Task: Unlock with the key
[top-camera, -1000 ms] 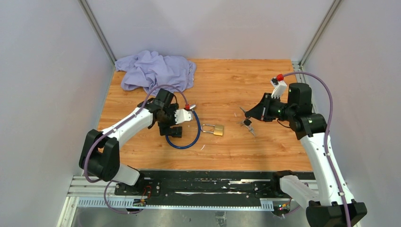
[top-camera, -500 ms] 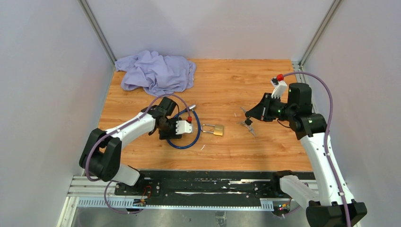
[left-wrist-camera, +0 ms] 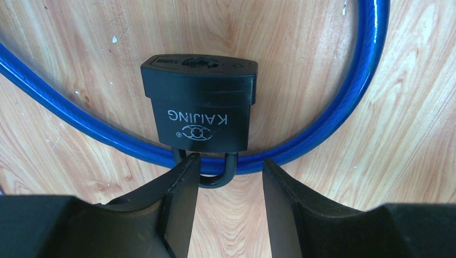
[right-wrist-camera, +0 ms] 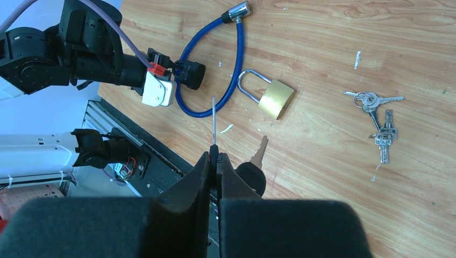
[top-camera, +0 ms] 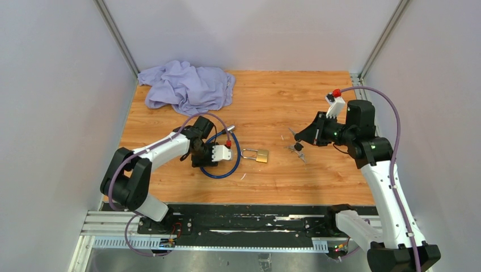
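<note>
Left gripper (left-wrist-camera: 228, 164): jaws narrowed from wide to half-spread around black padlock (left-wrist-camera: 199, 102) shackle, table's (top-camera: 283, 102) left half, not yet clamped; right gripper (right-wrist-camera: 215, 157): pressed together, pinching key (right-wrist-camera: 260, 149); insertion pending.

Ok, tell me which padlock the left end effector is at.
The black padlock, strung on the blue cable: its shackle sits inside the left end effector. The brass padlock lies loose, apart.
</note>
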You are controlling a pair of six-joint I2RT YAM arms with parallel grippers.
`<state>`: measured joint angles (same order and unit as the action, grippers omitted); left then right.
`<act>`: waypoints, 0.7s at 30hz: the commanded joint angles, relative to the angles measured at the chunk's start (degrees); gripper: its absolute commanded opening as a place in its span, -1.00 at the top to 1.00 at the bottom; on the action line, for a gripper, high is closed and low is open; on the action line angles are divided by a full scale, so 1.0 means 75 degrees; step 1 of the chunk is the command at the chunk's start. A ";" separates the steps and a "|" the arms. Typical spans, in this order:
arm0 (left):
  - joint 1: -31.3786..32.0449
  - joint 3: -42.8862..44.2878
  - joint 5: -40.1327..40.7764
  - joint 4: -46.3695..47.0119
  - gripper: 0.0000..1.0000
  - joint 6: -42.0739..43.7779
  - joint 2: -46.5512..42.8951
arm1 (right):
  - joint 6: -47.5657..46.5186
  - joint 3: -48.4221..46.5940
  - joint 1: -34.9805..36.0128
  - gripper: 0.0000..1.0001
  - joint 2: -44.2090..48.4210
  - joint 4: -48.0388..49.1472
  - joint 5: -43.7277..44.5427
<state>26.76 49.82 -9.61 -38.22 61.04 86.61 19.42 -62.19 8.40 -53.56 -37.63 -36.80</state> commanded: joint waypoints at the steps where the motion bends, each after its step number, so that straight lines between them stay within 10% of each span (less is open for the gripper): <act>1: 0.0029 0.0045 -0.0013 0.0162 0.06 0.0043 0.0208 | -0.0114 0.0019 0.0108 0.99 0.0128 -0.0016 0.0008; 6: 0.0029 0.0130 0.0075 -0.0008 0.54 0.0146 0.0123 | -0.0111 0.0032 0.0103 0.99 0.0163 -0.0018 -0.0033; 21: 0.0035 0.0561 -0.0182 -0.0608 0.99 -0.0056 -0.0157 | -0.0093 0.0058 0.0110 0.99 0.0233 -0.0014 -0.0109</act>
<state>26.85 51.77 -9.54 -40.99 61.06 86.83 19.42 -62.19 8.40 -53.01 -37.63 -36.84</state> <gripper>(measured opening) 0.086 0.032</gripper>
